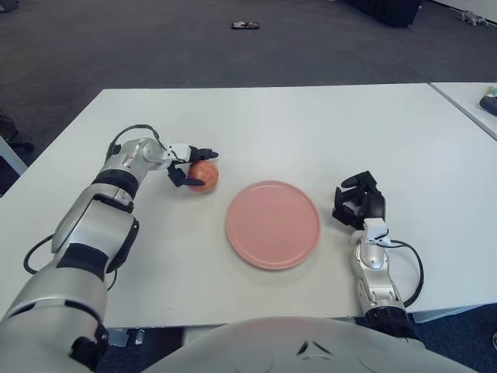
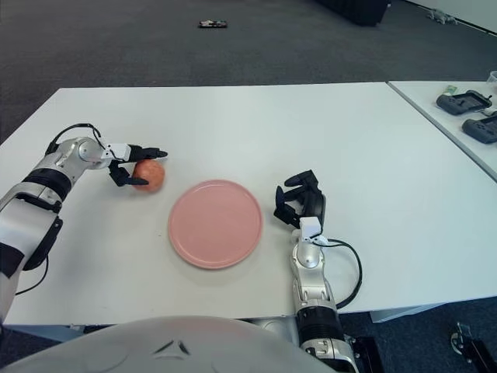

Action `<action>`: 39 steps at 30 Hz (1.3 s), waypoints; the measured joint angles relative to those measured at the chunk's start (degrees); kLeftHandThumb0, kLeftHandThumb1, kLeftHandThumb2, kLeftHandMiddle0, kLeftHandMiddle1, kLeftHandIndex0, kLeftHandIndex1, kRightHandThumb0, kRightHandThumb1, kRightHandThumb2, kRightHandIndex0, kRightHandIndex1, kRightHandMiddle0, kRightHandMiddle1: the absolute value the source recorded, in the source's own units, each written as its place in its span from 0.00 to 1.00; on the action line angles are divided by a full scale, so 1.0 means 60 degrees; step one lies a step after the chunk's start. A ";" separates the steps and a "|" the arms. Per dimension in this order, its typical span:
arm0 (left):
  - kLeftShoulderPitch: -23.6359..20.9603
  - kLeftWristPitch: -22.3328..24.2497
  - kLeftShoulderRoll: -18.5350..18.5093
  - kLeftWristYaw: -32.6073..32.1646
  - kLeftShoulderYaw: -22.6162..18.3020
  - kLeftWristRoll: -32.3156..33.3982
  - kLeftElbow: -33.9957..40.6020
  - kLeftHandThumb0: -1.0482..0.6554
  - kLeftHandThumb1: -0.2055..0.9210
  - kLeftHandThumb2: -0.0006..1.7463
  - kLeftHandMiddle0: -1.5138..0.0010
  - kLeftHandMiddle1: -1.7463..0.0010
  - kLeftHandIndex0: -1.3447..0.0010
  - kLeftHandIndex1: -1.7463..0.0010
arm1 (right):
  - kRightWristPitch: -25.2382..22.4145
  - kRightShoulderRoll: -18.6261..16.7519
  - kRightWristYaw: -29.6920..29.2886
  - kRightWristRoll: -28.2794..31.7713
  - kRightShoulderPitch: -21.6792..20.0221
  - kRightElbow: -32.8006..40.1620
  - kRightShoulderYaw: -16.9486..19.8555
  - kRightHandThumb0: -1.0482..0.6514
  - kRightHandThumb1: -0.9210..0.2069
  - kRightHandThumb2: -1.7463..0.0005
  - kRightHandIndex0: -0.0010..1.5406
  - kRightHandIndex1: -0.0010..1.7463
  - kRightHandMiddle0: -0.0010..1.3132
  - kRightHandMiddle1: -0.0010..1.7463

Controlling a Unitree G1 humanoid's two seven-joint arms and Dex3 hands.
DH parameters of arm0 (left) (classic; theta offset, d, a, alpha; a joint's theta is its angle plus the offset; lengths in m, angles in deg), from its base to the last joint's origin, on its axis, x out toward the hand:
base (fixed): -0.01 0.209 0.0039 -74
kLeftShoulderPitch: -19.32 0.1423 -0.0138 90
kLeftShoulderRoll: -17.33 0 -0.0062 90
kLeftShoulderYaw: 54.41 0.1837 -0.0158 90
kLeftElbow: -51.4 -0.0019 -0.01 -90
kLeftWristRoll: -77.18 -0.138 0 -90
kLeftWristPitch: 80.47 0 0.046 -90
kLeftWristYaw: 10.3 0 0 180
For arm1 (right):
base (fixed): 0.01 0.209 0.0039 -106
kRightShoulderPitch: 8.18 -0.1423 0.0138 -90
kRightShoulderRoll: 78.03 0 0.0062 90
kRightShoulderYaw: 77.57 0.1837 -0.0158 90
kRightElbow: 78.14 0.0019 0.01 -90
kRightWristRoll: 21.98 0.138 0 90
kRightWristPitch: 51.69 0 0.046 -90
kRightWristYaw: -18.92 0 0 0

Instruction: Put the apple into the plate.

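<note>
White table (image 1: 311, 124); second table (image 2: 435, 101) at right bearing dark devices (image 2: 470, 109); small dark object (image 1: 245, 25) on carpet.

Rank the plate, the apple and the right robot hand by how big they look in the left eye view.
1. Plate, clearly the largest.
2. Right robot hand, with curled fingers that hold nothing, beside the plate's right edge.
3. Apple, next to the left robot hand. It lies farther from the camera, so its gap to the right robot hand is unsure.
</note>
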 measured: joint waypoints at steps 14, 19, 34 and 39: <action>0.0601 0.0243 0.0341 -0.2582 -0.0070 -0.0150 0.0332 0.15 0.51 0.56 1.00 0.82 1.00 0.72 | 0.0006 -0.0044 -0.0074 -0.0049 0.0128 0.0126 -0.0021 0.37 0.34 0.40 0.43 0.83 0.34 1.00; 0.0808 0.0174 0.0448 -0.4721 0.0698 -0.1219 0.0854 0.13 0.51 0.56 1.00 0.82 1.00 0.75 | 0.0007 -0.0046 -0.0070 -0.0051 0.0161 0.0166 -0.0067 0.37 0.35 0.39 0.43 0.82 0.34 1.00; 0.1061 0.0247 0.0367 -0.7183 0.2253 -0.3198 0.2075 0.08 0.67 0.48 1.00 0.80 1.00 0.78 | 0.0068 -0.0048 -0.0059 -0.0044 0.0207 0.0200 -0.0117 0.38 0.33 0.40 0.42 0.79 0.33 1.00; 0.1002 0.0285 0.0296 -0.7356 0.2585 -0.3497 0.2220 0.05 0.76 0.43 1.00 0.84 1.00 0.82 | 0.0104 -0.0050 -0.0058 -0.0043 0.0222 0.0203 -0.0125 0.38 0.33 0.40 0.43 0.79 0.33 1.00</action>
